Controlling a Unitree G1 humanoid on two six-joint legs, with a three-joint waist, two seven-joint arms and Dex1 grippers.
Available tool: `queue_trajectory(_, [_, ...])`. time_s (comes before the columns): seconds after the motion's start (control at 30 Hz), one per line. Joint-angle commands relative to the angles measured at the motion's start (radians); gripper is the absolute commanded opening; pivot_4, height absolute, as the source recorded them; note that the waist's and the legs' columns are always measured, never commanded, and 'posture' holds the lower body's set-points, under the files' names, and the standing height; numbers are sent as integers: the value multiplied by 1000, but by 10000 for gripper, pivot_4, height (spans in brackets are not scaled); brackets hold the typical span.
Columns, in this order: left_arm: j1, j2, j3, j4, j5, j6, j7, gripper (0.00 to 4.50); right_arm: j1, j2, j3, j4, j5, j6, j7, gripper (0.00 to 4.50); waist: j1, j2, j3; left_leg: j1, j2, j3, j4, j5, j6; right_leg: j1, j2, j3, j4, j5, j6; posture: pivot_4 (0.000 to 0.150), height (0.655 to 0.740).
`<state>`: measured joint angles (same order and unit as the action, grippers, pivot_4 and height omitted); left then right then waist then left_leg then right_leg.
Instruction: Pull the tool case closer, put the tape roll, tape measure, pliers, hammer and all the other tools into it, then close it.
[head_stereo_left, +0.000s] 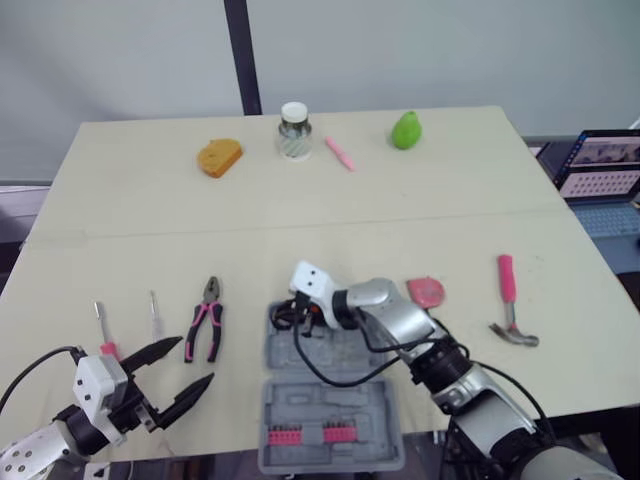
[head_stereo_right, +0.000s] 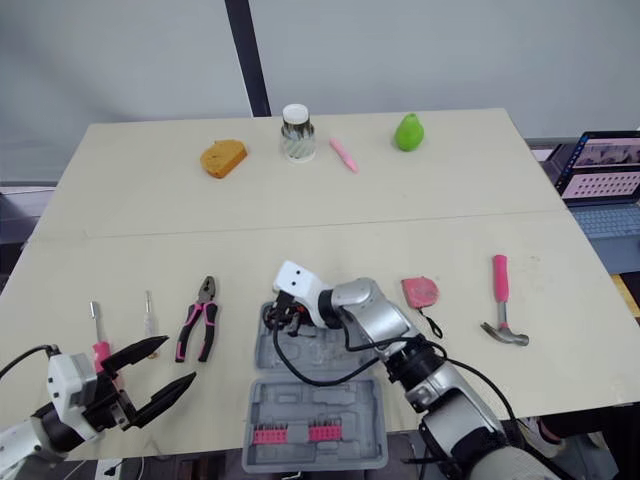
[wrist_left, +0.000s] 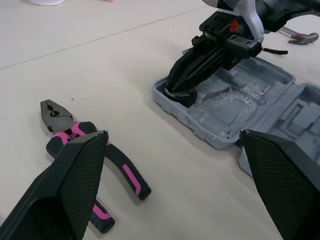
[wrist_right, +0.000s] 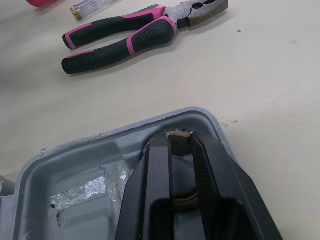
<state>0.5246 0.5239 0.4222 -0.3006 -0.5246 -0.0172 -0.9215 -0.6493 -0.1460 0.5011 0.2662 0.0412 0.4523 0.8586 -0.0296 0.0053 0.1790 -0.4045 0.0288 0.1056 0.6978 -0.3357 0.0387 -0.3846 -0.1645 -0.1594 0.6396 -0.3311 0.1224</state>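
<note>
One grey tool case (head_stereo_left: 300, 402) lies open at the bottom middle of the frame. The right gripper (wrist_left: 179, 92) reaches into its upper left corner, fingers squeezed on the one tape roll (wrist_right: 180, 134). Left of the case lie one pair of pliers (head_stereo_left: 206, 320) and two screwdrivers (head_stereo_left: 101, 325) (both thin). Right of it are one pink tape measure (head_stereo_left: 427, 292) and one hammer (head_stereo_left: 511, 300). The left gripper (head_stereo_left: 196, 360) hangs at the lower left, fingers wide apart.

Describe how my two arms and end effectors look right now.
The left end effector and right end effector each have two black tapering fingers; the left's inner pads are finely textured. Each wrist carries a white boxy housing. The right arm is silver-grey with black joints and a looping black cable.
</note>
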Motion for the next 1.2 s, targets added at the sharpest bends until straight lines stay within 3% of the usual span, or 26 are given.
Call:
queue_trajectory(0.03, [12, 5, 21, -18, -15, -5, -3, 45000, 0, 14, 5, 21, -23, -33, -14, 6987, 0, 0, 0, 0, 0, 0, 0, 0, 0, 0, 0, 0, 0, 0, 0, 1500, 6950])
queue_trajectory(0.57, [-2, 6, 9, -27, -12, 4, 2, 45000, 32, 17, -3, -13, -56, -58, -4, 6987, 0, -1, 0, 1, 0, 0, 0, 0, 0, 0, 0, 0, 2, 0, 0, 1500, 6950])
queue_trajectory(0.77, [-58, 34, -9, -52, -32, 39, -10, 45000, 22, -18, -114, -251, 46, 110, 9, 6987, 3, 0, 0, 0, 0, 0, 0, 0, 0, 0, 0, 0, 2, 0, 0, 1500, 6950])
queue_trajectory(0.97, [-119, 74, -23, -104, -67, 108, -15, 45000, 95, -158, -231, -517, 146, 322, 3, 6987, 4, -1, -1, 0, -1, -2, 0, 0, 0, 0, -1, 0, 2, 0, 0, 1500, 6950])
queue_trajectory(1.2, [-81, 97, -10, -157, -99, 134, -53, 45000, 382, -418, -492, -822, 296, 519, 4, 6987, 4, -1, 0, 0, -1, -1, 0, 0, 1, 3, -1, -1, -3, 0, 0, 1500, 6950])
